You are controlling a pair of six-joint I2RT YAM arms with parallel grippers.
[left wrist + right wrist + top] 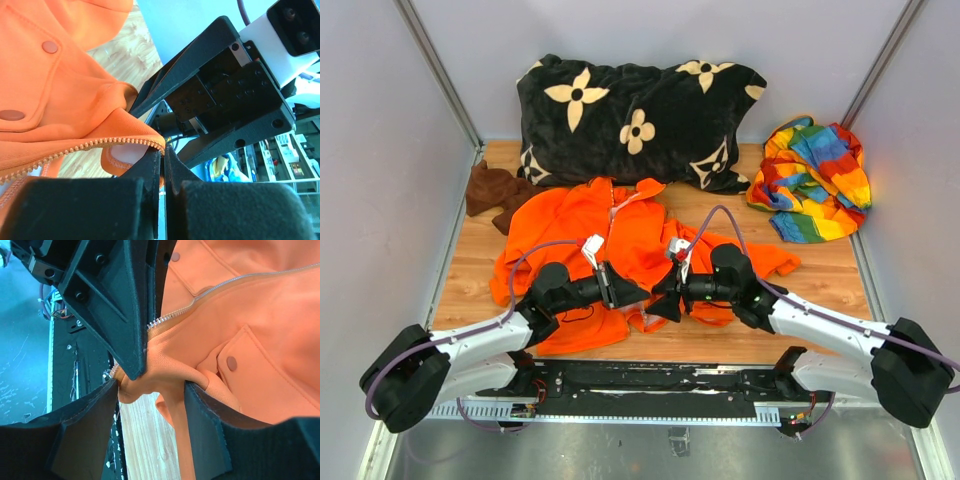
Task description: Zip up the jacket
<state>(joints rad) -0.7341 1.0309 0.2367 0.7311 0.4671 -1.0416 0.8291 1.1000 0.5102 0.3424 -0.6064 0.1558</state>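
The bright orange fleece jacket [620,235] lies spread in the middle of the wooden counter [820,275], collar far and hem near. At the near hem the left pincer [162,152] is pressed together on the bottom end of the pale zipper teeth [90,146]. The right pincer [152,385] is just beside it, jaws still half open and closing around the bunched hem fold. The fleece looks light, soft and stretchy, so it will likely ripple unless held taut. The stiffer zipper ends offer the best hold.
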